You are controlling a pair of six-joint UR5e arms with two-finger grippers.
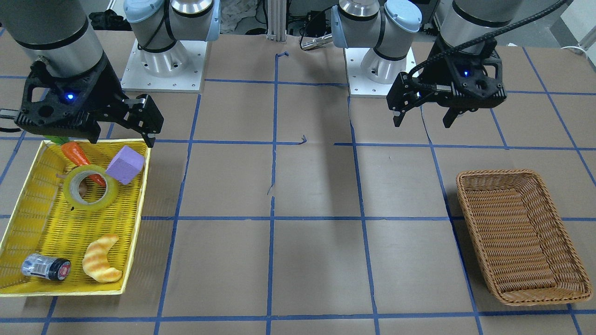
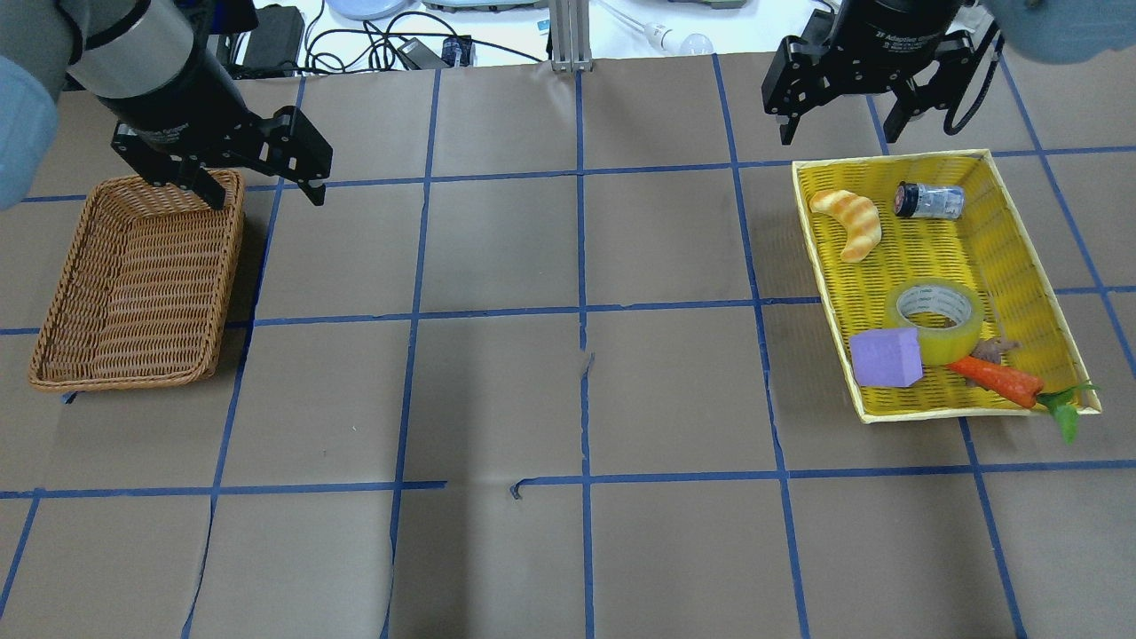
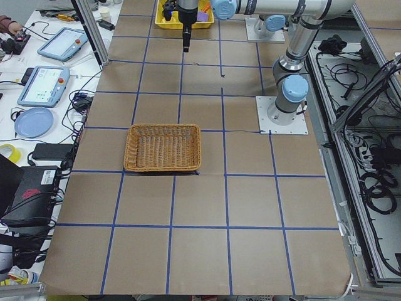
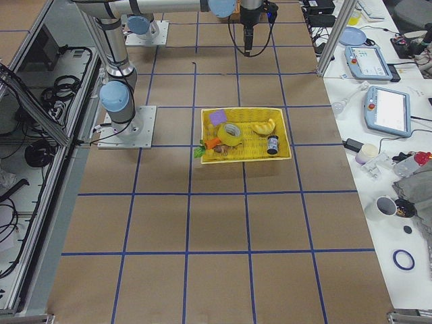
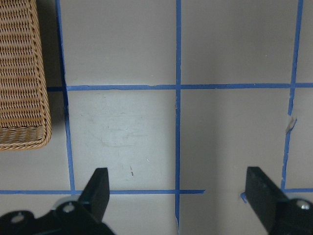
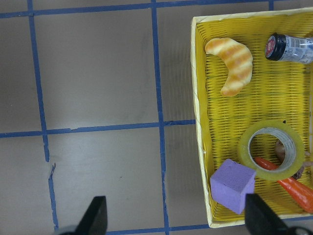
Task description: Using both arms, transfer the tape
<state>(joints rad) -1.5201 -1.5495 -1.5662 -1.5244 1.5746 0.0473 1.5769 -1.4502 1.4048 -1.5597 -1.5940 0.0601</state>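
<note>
The tape [image 2: 934, 312], a yellow-green roll with a pale core, lies flat in the yellow tray [image 2: 821, 275]. It also shows in the front view [image 1: 91, 187] and the right wrist view [image 6: 271, 149]. It touches a purple block [image 2: 885, 357] and rests over a carrot [image 2: 998, 377]. My right gripper [image 2: 839, 111] is open and empty, held high beyond the tray's far end; in its wrist view [image 6: 177, 218] the tape lies to the right of the fingers. My left gripper [image 2: 257, 173] is open and empty, hovering by the far right corner of the wicker basket [image 2: 133, 275].
The yellow tray also holds a croissant [image 2: 852, 222] and a small bottle [image 2: 927, 201]. The wicker basket [image 1: 521, 232] holds nothing. Brown paper with a blue tape grid covers the table between basket and tray.
</note>
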